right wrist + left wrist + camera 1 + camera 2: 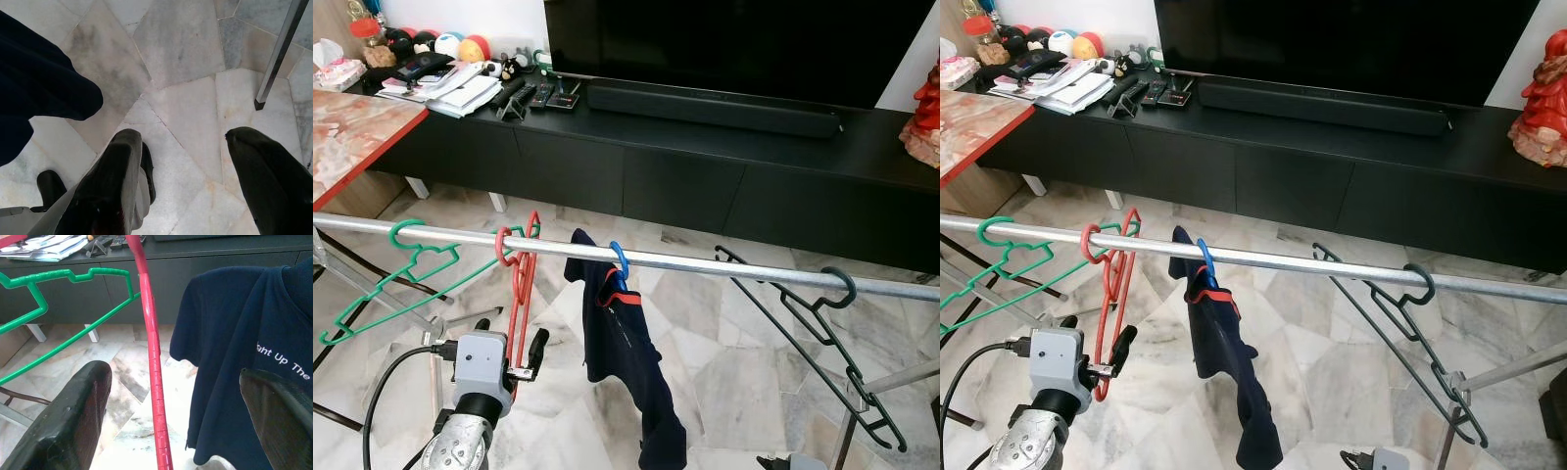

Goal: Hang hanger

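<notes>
Where the red hanger [521, 294] hangs, green hanger [396, 279] and navy shirt [622, 362] flank it.

1. Red hanger [521, 279] on the silver rail [724, 264].
2. Green hanger [396, 279] near the rail's left end.
3. Navy shirt [622, 362] with white lettering and red collar trim, on a blue hook [620, 259].
4. Dark green hanger [822, 338] toward the rail's right end.
5. Grey-veined white marble floor [744, 343].
6. Black TV cabinet [685, 176].
</notes>
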### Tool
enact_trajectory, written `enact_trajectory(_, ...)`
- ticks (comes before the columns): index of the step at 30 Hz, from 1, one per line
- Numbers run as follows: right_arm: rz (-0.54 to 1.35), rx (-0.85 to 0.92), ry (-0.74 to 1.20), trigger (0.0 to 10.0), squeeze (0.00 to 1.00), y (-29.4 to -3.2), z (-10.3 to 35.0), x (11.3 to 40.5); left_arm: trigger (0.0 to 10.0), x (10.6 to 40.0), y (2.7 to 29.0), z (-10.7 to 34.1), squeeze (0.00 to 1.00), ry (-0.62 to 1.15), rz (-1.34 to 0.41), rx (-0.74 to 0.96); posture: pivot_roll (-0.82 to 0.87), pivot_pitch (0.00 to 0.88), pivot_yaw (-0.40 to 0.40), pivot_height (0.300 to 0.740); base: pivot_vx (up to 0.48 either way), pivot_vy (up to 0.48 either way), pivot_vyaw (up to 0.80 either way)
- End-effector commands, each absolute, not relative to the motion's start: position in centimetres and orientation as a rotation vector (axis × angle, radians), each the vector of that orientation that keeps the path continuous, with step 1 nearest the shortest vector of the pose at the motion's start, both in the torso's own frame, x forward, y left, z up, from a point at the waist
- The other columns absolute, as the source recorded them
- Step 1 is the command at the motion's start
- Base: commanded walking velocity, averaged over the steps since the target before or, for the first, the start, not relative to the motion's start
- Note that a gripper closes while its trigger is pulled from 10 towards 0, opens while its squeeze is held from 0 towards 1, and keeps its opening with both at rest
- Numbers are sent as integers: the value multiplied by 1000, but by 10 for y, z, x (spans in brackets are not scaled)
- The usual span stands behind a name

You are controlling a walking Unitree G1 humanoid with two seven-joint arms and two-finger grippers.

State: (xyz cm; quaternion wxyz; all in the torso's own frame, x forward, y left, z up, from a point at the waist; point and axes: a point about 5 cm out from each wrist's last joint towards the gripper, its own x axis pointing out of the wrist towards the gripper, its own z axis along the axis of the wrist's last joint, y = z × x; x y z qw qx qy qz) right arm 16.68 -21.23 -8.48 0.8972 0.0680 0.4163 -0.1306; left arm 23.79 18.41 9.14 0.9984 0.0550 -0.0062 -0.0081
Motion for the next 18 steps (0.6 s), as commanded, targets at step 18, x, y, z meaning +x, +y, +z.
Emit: enact_trajectory(18,-282,138,878,10000,0,-214,-87,160,10000,236,187,92,0,-20,0,93,-20,174,-6,740,-191,0,0)
